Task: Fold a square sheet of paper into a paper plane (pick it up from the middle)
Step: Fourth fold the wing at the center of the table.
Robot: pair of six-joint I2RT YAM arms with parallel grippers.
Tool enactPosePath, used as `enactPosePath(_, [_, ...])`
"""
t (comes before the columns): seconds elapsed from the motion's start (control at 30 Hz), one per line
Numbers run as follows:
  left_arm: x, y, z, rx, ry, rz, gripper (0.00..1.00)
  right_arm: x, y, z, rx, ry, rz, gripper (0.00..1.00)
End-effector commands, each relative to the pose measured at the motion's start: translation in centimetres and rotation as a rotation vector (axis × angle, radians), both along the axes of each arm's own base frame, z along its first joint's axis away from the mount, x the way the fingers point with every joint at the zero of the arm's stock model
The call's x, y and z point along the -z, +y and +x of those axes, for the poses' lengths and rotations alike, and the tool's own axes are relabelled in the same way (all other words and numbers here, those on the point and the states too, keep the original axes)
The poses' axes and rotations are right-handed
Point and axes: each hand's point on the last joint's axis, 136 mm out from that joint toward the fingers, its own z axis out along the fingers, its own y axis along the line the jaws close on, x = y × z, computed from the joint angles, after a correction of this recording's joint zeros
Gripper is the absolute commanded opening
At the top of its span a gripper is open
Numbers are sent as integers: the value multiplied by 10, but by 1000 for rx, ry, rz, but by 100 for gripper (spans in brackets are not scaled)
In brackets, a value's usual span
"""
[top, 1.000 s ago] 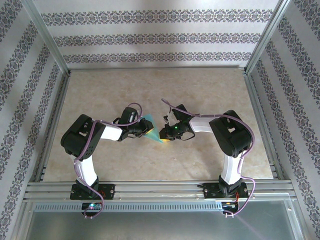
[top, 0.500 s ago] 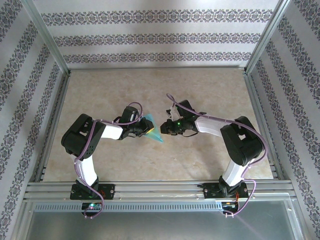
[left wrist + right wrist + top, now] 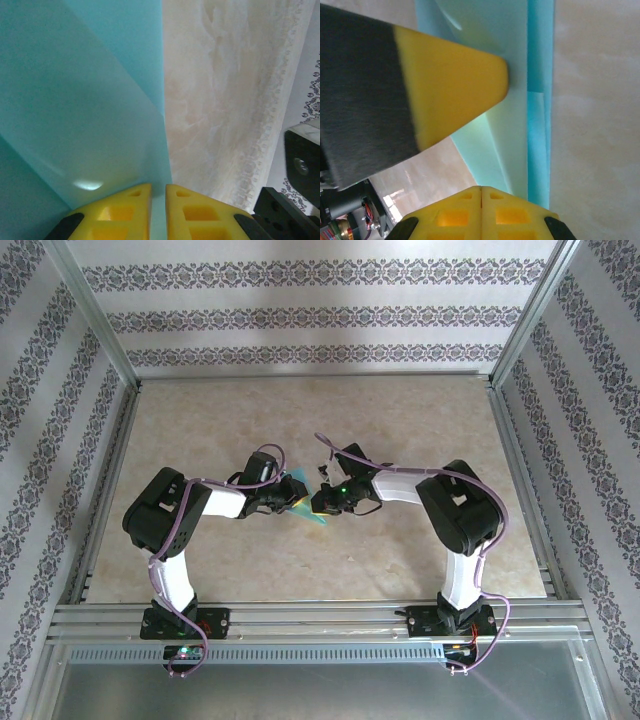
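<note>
Blue paper plane (image 3: pixel 298 481), partly beneath right hand (image 3: pixel 314 502)

legible text: none | brands, labels: none readable | numbers, signs: none readable | paper plane (image 3: pixel 75 100): plain light-blue faces, no print | walls (image 3: pixel 320 315): repeating ornament bands, no lettering

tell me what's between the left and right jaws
The paper plane, in the top view, sits between the left gripper and the right gripper; the left jaws are part open over it.
</note>
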Motion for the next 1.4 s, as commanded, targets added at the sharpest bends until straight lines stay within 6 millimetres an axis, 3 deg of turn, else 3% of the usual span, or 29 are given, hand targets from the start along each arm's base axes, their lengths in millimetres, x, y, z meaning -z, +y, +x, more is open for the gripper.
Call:
enactPosePath(0.0, [52,24,-28,-20,173,131,16,6,0,2,3,30,5,6])
enactPosePath(0.43, [64,34,-38,-23,246,202,15,26,-8,-10,9,98,-21,6])
enactPosePath(0.8, [71,42,-45,-21,281,257,15,-3,-13,-16,13,82,29,6])
enactPosePath(1.37, [77,47,-48,-37,330,290,15,38,-26,-29,22,154,-72,6])
